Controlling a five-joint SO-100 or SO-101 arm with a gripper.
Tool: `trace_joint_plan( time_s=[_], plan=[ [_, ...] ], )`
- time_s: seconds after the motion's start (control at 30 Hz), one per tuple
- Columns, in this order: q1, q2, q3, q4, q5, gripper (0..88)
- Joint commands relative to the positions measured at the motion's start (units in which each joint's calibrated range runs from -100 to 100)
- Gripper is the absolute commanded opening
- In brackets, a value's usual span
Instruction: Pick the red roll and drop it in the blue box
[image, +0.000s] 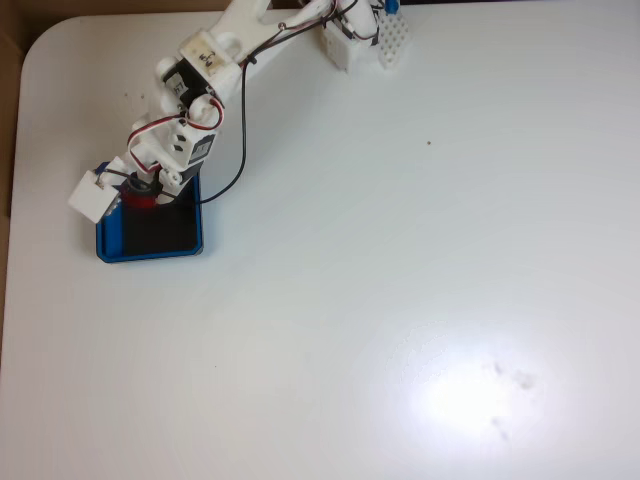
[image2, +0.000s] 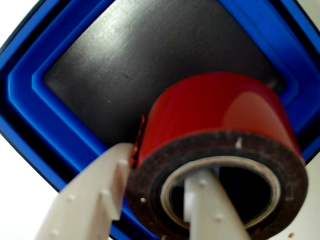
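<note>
The red roll (image: 141, 199) hangs over the upper-left part of the blue box (image: 150, 255) in the fixed view, near the table's left side. My gripper (image: 142, 188) is shut on it. In the wrist view the red roll (image2: 220, 107) sits close to the camera, with its dark ring and pale core facing me. My gripper (image2: 157, 167) pinches the roll's wall, one white finger outside and the other inside the core. Below the roll lie the blue box's rim (image2: 30, 115) and its black floor. I cannot tell whether the roll touches the floor.
A white perforated block (image: 392, 42) and the arm's base stand at the table's top edge. A black cable (image: 238, 150) loops from the arm down beside the box. The table's rounded left edge (image: 18, 150) runs close to the box.
</note>
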Motion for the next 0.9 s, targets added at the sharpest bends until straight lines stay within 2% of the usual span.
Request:
trace_joint_plan(
  time_s=[0.0, 0.6, 0.87],
  plan=[
    [-0.34, 1.16, -6.12, -1.22, -0.17, 1.2],
    [-3.47, 2.75, -7.47, -1.22, -0.17, 1.6],
    [-2.98, 2.08, -6.84, -1.06, -0.17, 12.5]
  ],
)
